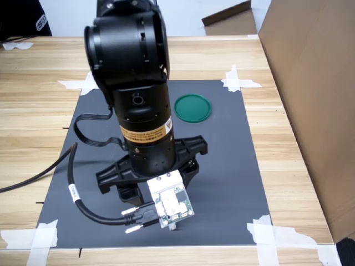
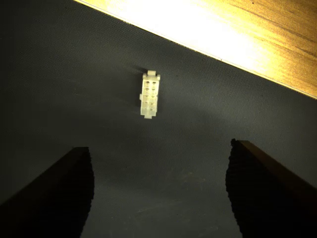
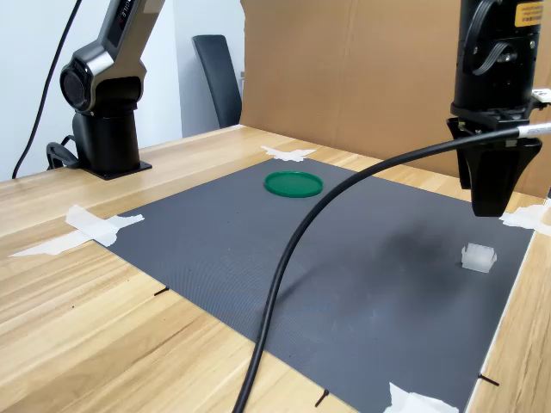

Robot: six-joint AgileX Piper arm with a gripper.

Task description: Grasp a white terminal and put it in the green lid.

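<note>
The white terminal (image 2: 150, 94) lies on the black mat (image 2: 59, 74) close to the mat's edge, and it also shows in the second exterior view (image 3: 479, 256). My gripper (image 2: 159, 148) hangs above the mat, open, with nothing between its fingers (image 2: 54, 193); the terminal lies beyond the fingertips, not between them. In the second exterior view the gripper (image 3: 489, 202) points straight down, a little above and behind the terminal. The green lid (image 1: 192, 107) (image 3: 293, 183) rests flat on the far part of the mat, well away from the gripper. In the first exterior view the arm hides the terminal.
White tape (image 1: 265, 231) holds the mat's corners to the wooden table (image 1: 299, 166). A cardboard wall (image 1: 316, 83) stands along the first exterior view's right. A black cable (image 3: 293, 258) hangs from the wrist. Another arm's base (image 3: 105, 129) stands at the second exterior view's far left.
</note>
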